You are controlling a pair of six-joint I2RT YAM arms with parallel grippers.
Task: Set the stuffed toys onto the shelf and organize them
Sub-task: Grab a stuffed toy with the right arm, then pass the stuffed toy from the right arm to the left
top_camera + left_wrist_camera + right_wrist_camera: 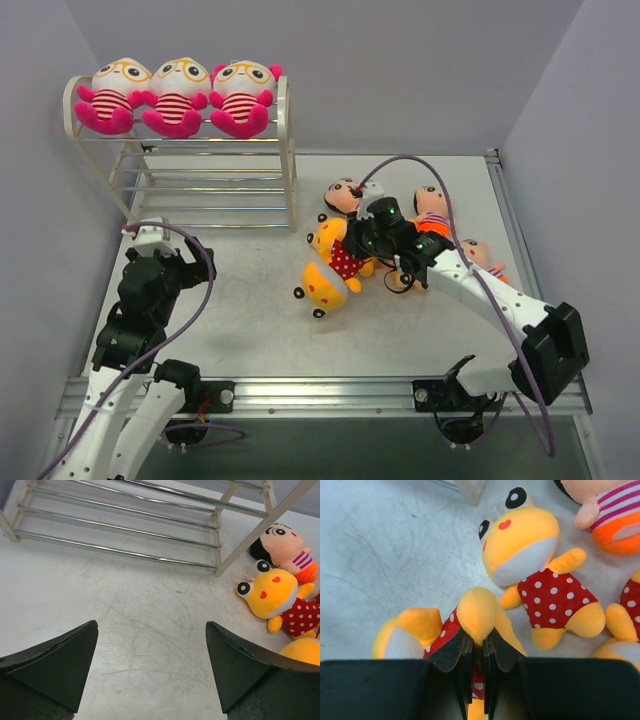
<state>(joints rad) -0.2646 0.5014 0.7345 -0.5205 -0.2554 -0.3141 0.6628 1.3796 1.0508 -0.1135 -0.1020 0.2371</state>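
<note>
Three pink stuffed toys (178, 95) sit in a row on the top tier of the cream shelf (285, 150). On the table to its right lie yellow toys in red dotted dresses and black-haired toys (345, 195). My right gripper (477, 635) is shut on a yellow limb of one yellow toy (420, 625), whose head (325, 285) points toward the near edge. A second yellow toy (525, 545) lies just beyond it. My left gripper (150, 665) is open above bare table, with nothing between its fingers; the shelf's lowest rods (125, 525) are ahead of it.
A black-haired toy (285, 545) and a yellow toy (272, 592) lie by the shelf's right leg (260, 525). Two more black-haired toys (432, 205) lie behind the right arm. The shelf's middle and bottom tiers hold nothing. Grey walls enclose the table.
</note>
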